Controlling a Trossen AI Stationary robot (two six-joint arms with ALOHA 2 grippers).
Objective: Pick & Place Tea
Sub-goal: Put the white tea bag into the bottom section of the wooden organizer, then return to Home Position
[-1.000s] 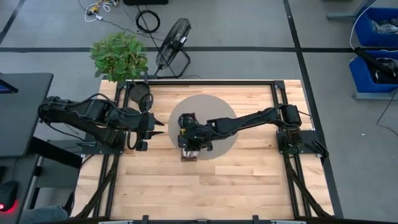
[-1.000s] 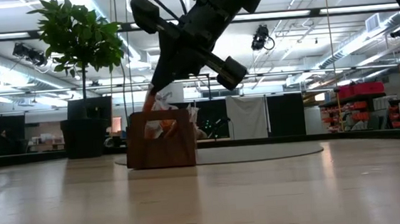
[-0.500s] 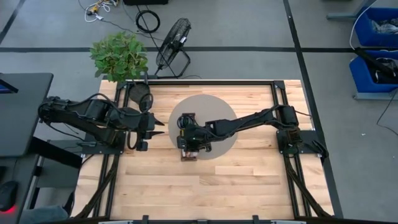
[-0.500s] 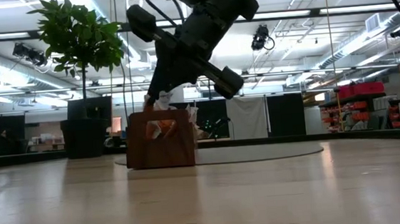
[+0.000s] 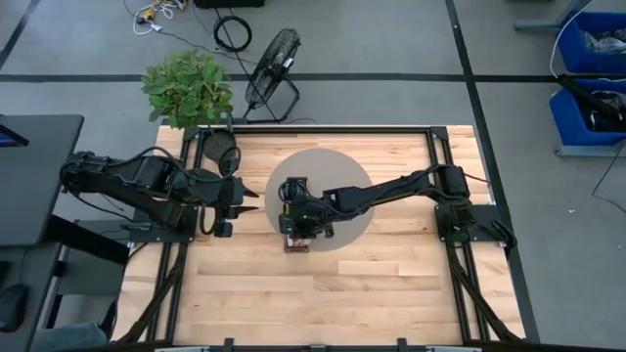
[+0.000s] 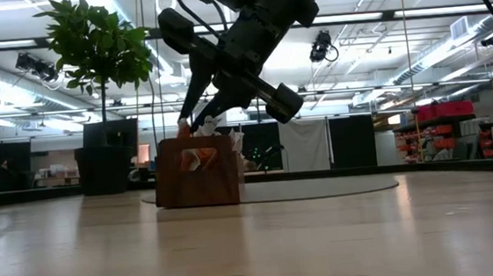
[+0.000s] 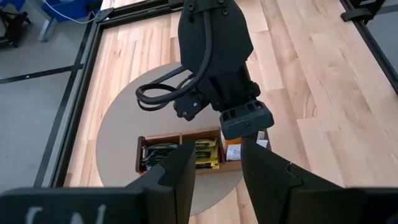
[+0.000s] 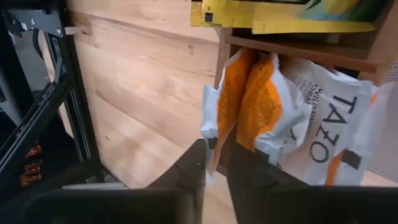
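Seen from above: a pale wooden plank table (image 5: 323,284) framed by black rails, with a round grey mat (image 5: 352,171) at its centre. Stretched in from the right, the dark right arm, its right gripper (image 5: 296,221) hanging over the near end of a long narrow brown wooden tray (image 5: 295,216) on the mat. Parked well apart on the left side of the table, the dark left arm, its left gripper (image 5: 250,201) pointing at the tray, jaws spread and holding nothing.

Inside the tray, 3 compartments: dark sachets (image 7: 155,154) in one end, yellow-green sachets (image 7: 206,153) in the middle, orange-and-white tea sachets (image 8: 292,124) crowded upright in the other end. In the right wrist view, right gripper fingers (image 8: 194,163) narrowly parted, with the bottom corner of the outermost orange-and-white sachet (image 8: 219,112) between the tips at the tray's edge; firmness of the pinch impossible to tell. At table height, right gripper (image 6: 199,121) just above the tray (image 6: 198,173), sachets poking over its rim.
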